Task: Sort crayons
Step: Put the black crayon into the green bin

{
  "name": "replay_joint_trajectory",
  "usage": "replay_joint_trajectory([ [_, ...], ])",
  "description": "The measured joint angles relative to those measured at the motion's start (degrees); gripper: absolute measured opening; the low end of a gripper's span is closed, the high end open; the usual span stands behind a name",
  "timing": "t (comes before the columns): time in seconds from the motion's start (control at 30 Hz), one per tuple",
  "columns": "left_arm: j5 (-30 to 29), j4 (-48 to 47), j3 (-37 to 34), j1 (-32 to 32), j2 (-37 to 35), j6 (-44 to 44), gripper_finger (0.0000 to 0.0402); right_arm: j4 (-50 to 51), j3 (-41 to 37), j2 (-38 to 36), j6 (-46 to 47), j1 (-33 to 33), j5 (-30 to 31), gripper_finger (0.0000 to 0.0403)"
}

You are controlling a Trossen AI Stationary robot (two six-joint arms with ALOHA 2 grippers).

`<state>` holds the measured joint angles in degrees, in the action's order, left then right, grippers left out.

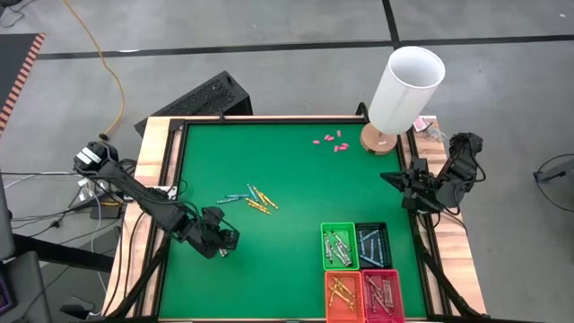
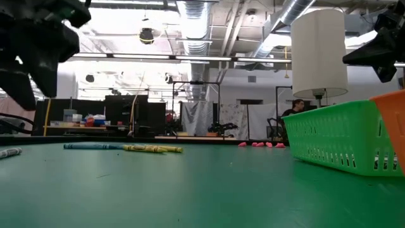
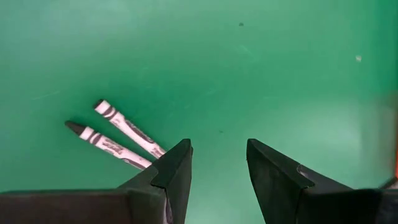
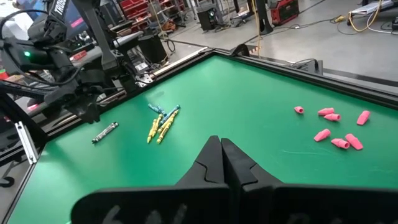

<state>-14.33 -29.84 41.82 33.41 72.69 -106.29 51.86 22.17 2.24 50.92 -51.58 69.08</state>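
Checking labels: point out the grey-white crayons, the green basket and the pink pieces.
grey-white crayons [image 3: 127, 127], left wrist view, upper crayon's wrapper.
green basket [image 1: 339, 228], high view, top rim.
pink pieces [image 4: 339, 143], right wrist view, one piece's middle.

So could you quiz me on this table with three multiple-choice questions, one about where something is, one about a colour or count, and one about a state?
1. Where do the pink pieces lie?
A. In the green bin
B. On the mat near the lamp
C. Under the left arm

2. How many bins sit together on the mat?
A. Two
B. Six
C. Four

3. How does the left gripper stand?
A. Open, holding nothing
B. Shut on a crayon
C. Shut, empty

Answers:
1 B, they are scattered on bare mat by the lamp's base.
2 C, green, black, orange and red.
3 A, there is a clear gap between its fingers, with two grey-white crayons lying beside them.
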Motion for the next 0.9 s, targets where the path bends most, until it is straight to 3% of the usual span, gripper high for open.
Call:
replay_joint_trajectory([
  [0.3,7.5,0.3,0.1,0.0,9.0,-6.7,0.0141,0.0,0.0,0.0,-0.1,0.0,-0.2,0.0000],
  [0.53,3.6,-3.1,2.8,-0.2,11.8,-7.7,0.0141,0.0,0.0,0.0,-0.1,0.0,-0.2,0.0000],
  [0.73,6.3,-5.3,2.9,-0.3,11.8,-10.4,0.0141,0.0,0.0,0.0,-0.1,0.0,-0.3,0.0000],
  [0.9,5.1,-6.2,2.9,-0.3,11.8,-11.6,0.0141,0.0,0.0,0.0,-0.2,0.0,-0.3,0.0000],
])
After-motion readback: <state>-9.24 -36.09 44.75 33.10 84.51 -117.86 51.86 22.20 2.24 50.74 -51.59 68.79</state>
